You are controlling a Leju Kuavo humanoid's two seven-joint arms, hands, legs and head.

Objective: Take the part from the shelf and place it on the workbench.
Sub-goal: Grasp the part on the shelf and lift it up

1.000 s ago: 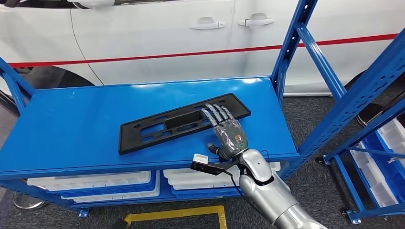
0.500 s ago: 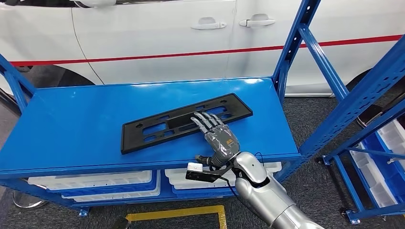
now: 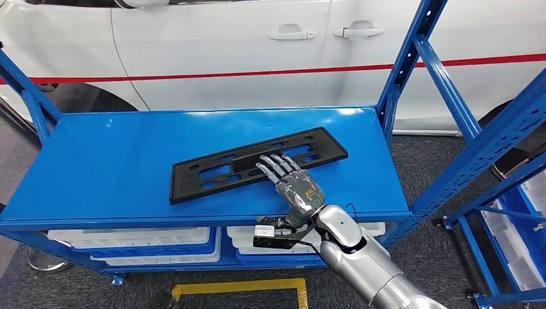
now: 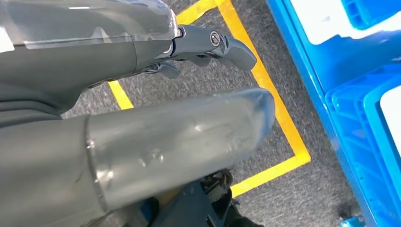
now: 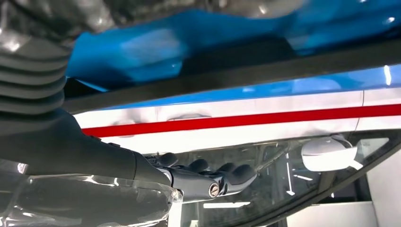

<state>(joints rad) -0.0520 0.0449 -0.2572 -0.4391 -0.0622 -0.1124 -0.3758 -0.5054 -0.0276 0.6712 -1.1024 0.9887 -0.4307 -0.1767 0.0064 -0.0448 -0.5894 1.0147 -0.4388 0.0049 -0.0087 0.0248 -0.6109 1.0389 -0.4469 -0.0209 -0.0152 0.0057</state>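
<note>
Part (image 3: 257, 164) | flat black slotted plate | right robot hand (image 3: 293, 187) fingers resting on it

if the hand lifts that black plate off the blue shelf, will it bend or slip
The black plate looks like thin moulded plastic with cut-outs, so probably light and fairly stiff, maybe flexing slightly along its length. Lying flat on the glossy shelf, it may slide under the right hand rather than lift.

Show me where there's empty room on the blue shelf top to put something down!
The blue metal shelf top is bare on its whole left part, from the left post to the long black plastic frame part, and along the back edge by the white car. Crowded: the middle-right, where the right hand lies on that part.
</note>
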